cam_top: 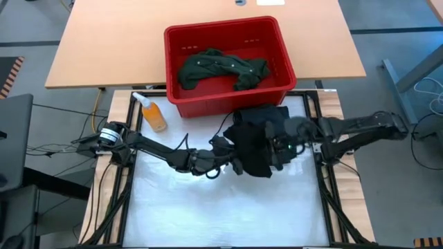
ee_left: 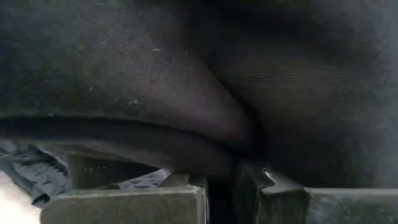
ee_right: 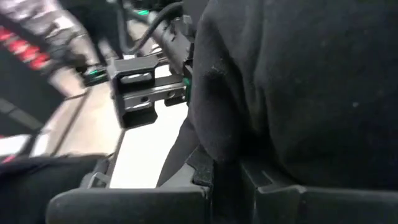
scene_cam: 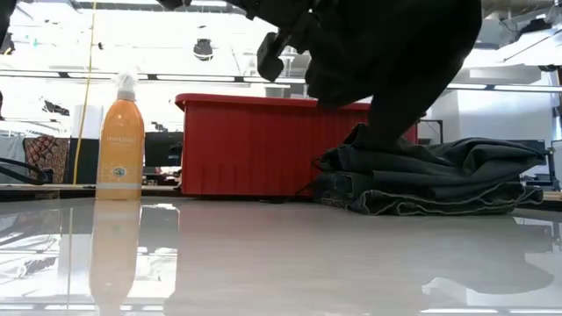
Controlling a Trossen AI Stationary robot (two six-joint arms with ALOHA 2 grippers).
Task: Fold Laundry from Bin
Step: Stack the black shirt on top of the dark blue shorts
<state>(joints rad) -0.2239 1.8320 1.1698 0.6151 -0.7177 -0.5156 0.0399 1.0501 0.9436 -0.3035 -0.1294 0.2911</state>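
Black cloth fills the view right in front of the left wrist camera: a black garment (ee_left: 205, 81) bunched against the left pincer (ee_left: 221, 186), whose two dark fingers stand pressed close together with a fold of the fabric pinched between them. The right pincer (ee_right: 227, 174) is likewise clamped on the same black garment (ee_right: 298, 87), its fingers nearly meeting with cloth caught in the narrow gap, and beyond it the left arm's wrist block shows over the pale surface. From above, the two arms come in from either side and meet near the middle of the white surface (cam_top: 208, 214), the left pincer (cam_top: 232, 162) and the right pincer (cam_top: 277, 153) close together on the garment, with the black piece (cam_top: 252, 149) hanging dark and crumpled from them. Seen level from the surface's edge, that piece (scene_cam: 395, 53) is lifted clear, drooping down toward a folded pair of dark navy jeans (scene_cam: 430, 180) that lies flat on the surface just in front of the bin. The red bin (cam_top: 225, 66) sits at the far edge of the white surface, against a wooden table (cam_top: 104, 41), and a dark green shirt (cam_top: 221, 69) lies rumpled inside it. An orange spray bottle (cam_top: 152, 113) stands upright just beside the bin's left front corner, apart from the clothes.
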